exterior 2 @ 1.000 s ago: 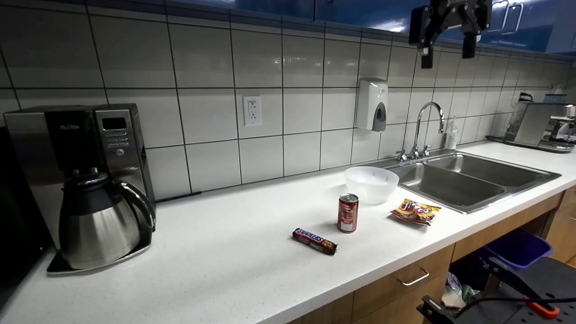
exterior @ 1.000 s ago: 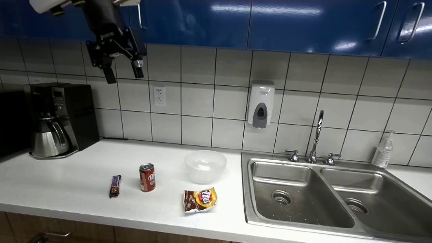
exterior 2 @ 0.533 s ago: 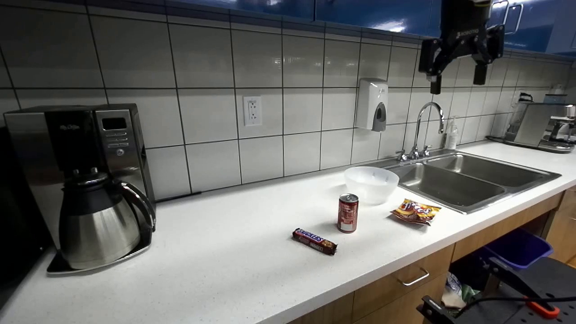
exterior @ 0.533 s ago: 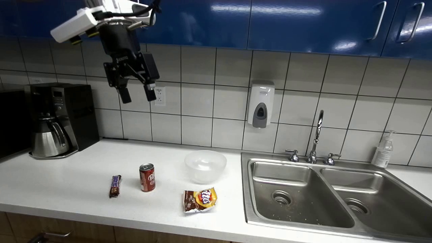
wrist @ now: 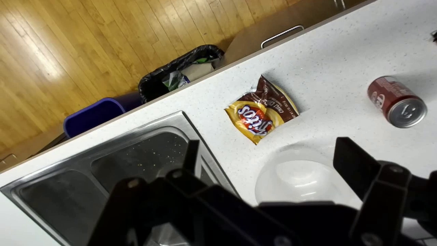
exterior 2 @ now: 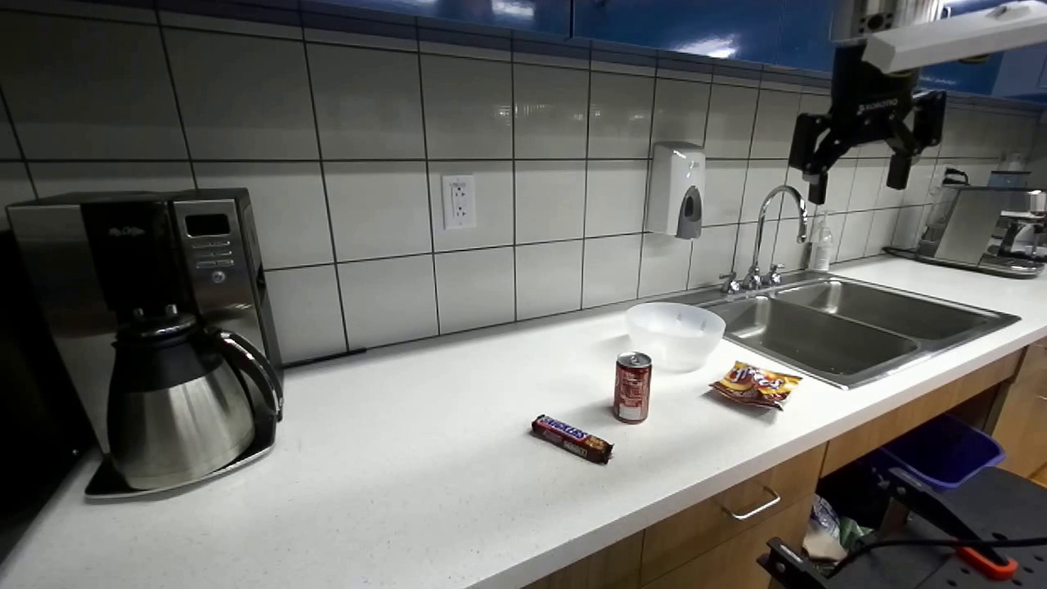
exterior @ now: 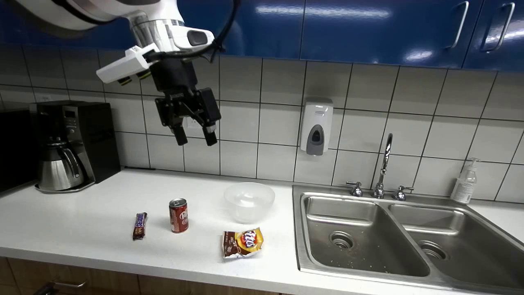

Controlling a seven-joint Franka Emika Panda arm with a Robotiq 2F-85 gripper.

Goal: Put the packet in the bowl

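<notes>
The packet, an orange-yellow and brown snack bag, lies flat on the counter near its front edge in both exterior views [exterior: 243,243] [exterior 2: 754,385]. The white translucent bowl stands upright just behind it in both exterior views [exterior: 249,203] [exterior 2: 675,335]. My gripper is open and empty, high above the counter, in both exterior views [exterior: 196,142] [exterior 2: 857,190]. In the wrist view the open fingers [wrist: 269,150] frame the bowl [wrist: 304,181], partly hidden by the gripper body. The packet [wrist: 262,111] lies beyond the fingertips there, untouched.
A red soda can [exterior: 179,215] stands left of the bowl in an exterior view, with a dark candy bar [exterior: 139,225] further left. The steel sink [exterior: 301,237] and faucet [exterior: 385,159] are right of the packet. A coffee maker [exterior 2: 188,368] stands at the counter's far end.
My open gripper has come down and, in both exterior views, moved to the right. The packet, bowl, can and candy bar have not moved.
</notes>
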